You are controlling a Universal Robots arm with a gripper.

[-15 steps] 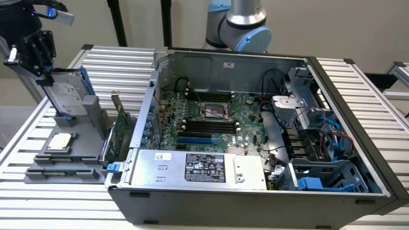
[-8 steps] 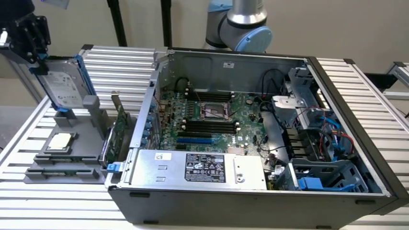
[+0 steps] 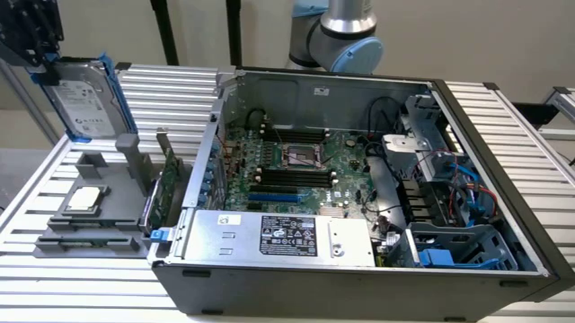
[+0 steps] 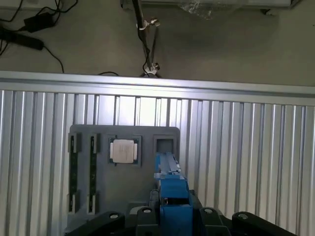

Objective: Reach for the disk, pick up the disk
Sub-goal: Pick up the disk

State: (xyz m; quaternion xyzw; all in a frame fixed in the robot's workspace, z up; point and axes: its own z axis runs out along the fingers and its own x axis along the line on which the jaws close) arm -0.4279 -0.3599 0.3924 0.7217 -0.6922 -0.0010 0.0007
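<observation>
1. Disk [image 3: 85, 101]: one. You have it lifted off the worktop [image 3: 72, 282], over the far corner at the exterior view's left. It hangs just above the grey fixture [image 3: 99, 219]. Cannot tell whether its lower end touches the fixture.
2. Orientation: it stands on a short end, with the long axis near upright and the top leaning slightly toward the exterior view's left. The white label face is turned toward the exterior camera. The blue carrier frame runs along both long edges.
3. Gripper [image 3: 42, 65]: clamped on the disk's upper end. In the wrist view the blue edge runs out from between the fingers [image 4: 201, 219].
4. Fixture: one, lying along the worktop's edge at the exterior view's left. It carries:
   - one square silver CPU chip [image 3: 85, 197], lying flat
   - two long narrow slots [image 4: 73, 172], side by side
   - one green card [image 3: 166, 178], standing on edge on the side nearest the case
5. Computer case [image 3: 359, 289]: one, open, over the worktop's middle. Inside are one motherboard [image 3: 297, 168] and one silver power-supply box [image 3: 279, 235] against the near wall.
</observation>
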